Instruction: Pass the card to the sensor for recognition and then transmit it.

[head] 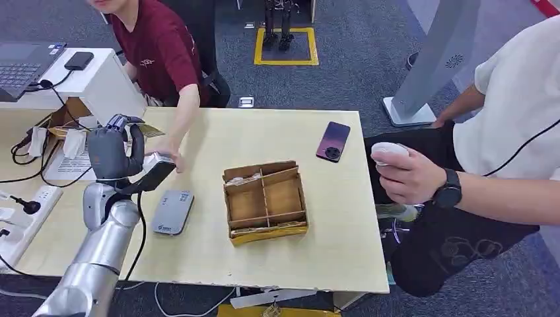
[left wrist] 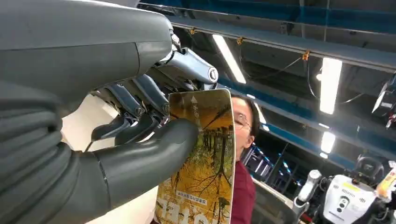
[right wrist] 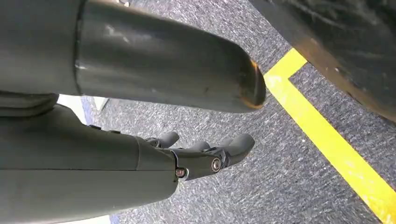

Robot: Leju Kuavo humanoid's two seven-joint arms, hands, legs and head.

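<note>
At the far left a white side desk (head: 99, 79) carries a dark laptop (head: 23, 63), cut off by the frame edge, and a small black box (head: 79, 60); cables and a white power strip (head: 23, 211) trail down the left border, partly out of sight. My left hand (head: 115, 153) is raised above the left part of the pale wooden table (head: 218, 139), and its grey back hides most of the thin card with a yellow autumn-forest print (left wrist: 203, 163); in the head view just a small yellow corner peeks out on the far side of my fingers (left wrist: 140, 100). From the wrist view my thumb presses the card's face against those fingers, so the hand is clamped on the card, which stands on edge with its lower end cut off. A person in a dark red shirt (head: 162, 49) reaches a hand (head: 168, 155) to just right of mine; whether it touches the card I cannot tell. Nearer, the flat grey rectangular sensor pad (head: 172, 212) lies on the table, below and right of my hand, apart from the card. Further right sits a brown cardboard divider box (head: 265, 201), then a dark purple phone (head: 333, 141). At the right edge a second person's hand (head: 406, 175) grips a white object I cannot make out. My right hand (right wrist: 205, 156) hangs over grey carpet with a yellow floor stripe (right wrist: 327, 149), fingers slack and apart, holding nothing.
</note>
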